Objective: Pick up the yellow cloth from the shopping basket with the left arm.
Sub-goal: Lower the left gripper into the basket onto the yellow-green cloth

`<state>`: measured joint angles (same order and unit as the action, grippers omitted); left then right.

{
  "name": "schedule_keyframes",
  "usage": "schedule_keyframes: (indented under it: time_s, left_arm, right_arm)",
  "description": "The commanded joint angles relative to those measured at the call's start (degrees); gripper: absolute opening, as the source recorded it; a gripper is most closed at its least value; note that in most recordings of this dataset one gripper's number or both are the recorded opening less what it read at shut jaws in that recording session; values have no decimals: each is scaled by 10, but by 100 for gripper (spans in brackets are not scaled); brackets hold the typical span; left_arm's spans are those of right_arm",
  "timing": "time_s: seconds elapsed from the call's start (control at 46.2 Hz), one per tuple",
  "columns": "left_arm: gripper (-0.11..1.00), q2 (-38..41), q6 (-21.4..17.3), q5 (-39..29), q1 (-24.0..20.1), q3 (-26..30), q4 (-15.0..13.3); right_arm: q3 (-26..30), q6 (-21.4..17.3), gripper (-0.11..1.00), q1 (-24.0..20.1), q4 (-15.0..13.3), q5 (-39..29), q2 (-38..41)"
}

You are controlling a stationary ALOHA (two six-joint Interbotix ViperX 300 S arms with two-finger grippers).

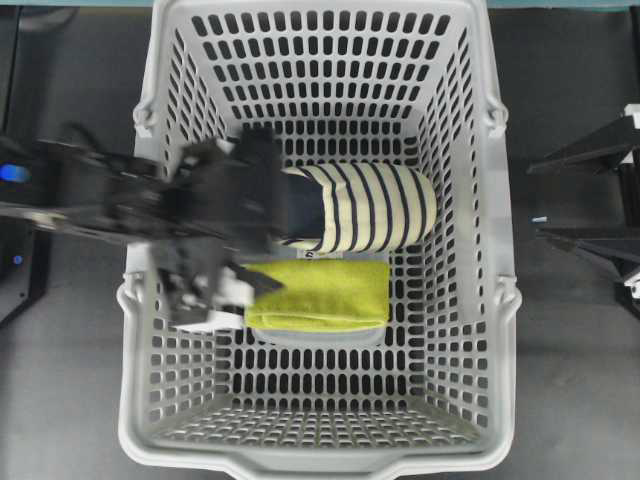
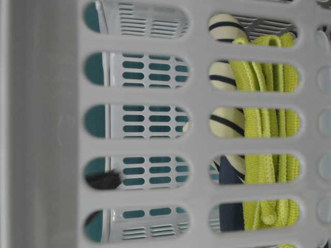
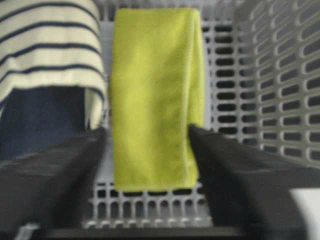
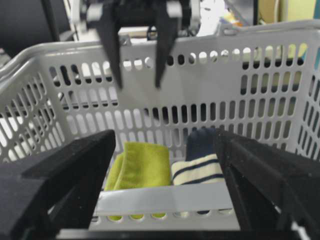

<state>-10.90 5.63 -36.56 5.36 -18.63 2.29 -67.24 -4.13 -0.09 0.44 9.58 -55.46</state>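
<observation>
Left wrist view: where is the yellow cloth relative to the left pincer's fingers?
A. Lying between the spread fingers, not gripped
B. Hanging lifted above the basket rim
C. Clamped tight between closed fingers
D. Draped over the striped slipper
A: the yellow cloth lies flat on the shopping basket floor, with the left pincer open either side.

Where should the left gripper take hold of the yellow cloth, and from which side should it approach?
Probably from above, at the yellow cloth's near short end, left gripper fingers straddling its width. It lies flat and folded on the shopping basket floor, close beside the slipper.
</observation>
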Motion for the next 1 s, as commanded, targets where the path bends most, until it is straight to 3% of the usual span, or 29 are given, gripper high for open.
schedule_keyframes:
  time_s: [0.0,0.043,0.108,0.303,0.671,0.974]
  left_arm:
    - [78,34,-1,-24,7,42,2]
    - [87,58,-1,-37,10,57,2]
    - [91,90,0,-49,14,77,2]
    - [88,155,2,-65,25,110,2]
    - [88,213,3,-65,25,95,2]
    - [83,216,4,-64,26,81,2]
  right_arm:
    - [13,2,76,4,1,3,4]
    - [13,2,76,4,2,3,4]
    - [12,3,76,5,1,4,3]
    - [12,3,75,10,2,3,1]
    - [9,4,75,14,2,4,1]
    - [8,4,75,14,2,4,0]
